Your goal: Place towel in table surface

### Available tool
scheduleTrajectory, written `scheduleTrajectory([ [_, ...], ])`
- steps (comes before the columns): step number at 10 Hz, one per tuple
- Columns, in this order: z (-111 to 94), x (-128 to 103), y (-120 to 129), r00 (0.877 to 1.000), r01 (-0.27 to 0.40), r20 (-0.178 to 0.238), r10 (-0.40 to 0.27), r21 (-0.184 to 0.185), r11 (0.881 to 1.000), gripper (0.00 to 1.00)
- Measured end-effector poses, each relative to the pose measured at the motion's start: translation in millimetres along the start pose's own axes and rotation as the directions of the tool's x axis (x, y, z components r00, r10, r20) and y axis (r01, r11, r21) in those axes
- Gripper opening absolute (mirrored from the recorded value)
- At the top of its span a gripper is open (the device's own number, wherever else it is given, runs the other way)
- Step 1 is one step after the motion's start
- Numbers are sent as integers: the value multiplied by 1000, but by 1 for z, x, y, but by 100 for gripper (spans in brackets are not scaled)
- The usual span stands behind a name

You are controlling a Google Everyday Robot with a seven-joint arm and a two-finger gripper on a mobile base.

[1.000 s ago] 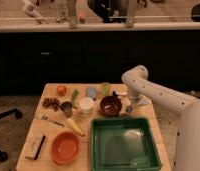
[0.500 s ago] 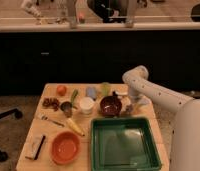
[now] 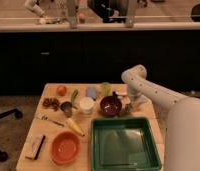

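Observation:
My gripper [image 3: 126, 106] hangs low over the right side of the light-brown table surface [image 3: 48, 131], just right of the maroon bowl [image 3: 111, 105]. The white arm [image 3: 135, 80] bends down to it from the right. A small pale patch [image 3: 119, 93] lies on the wood behind the bowl, beside the arm. It may be part of the towel, but the arm and wrist hide most of that spot. I cannot make out anything between the fingers.
A green tray [image 3: 124, 145] fills the front right. An orange bowl [image 3: 65, 147] and a dark sponge-like block [image 3: 37, 146] sit front left. A white cup [image 3: 86, 105], a banana [image 3: 74, 127], an orange [image 3: 61, 90] and other small items crowd the middle and back.

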Motion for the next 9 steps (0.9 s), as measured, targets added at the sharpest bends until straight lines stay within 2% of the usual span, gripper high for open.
scheduleTrajectory([
  [7, 1, 1, 1, 1000, -1, -1, 1, -1, 1000, 69],
  [8, 1, 1, 1, 1000, -1, -1, 1, -2, 1000, 77],
  [9, 1, 2, 1, 1000, -2, -1, 2, -2, 1000, 80],
])
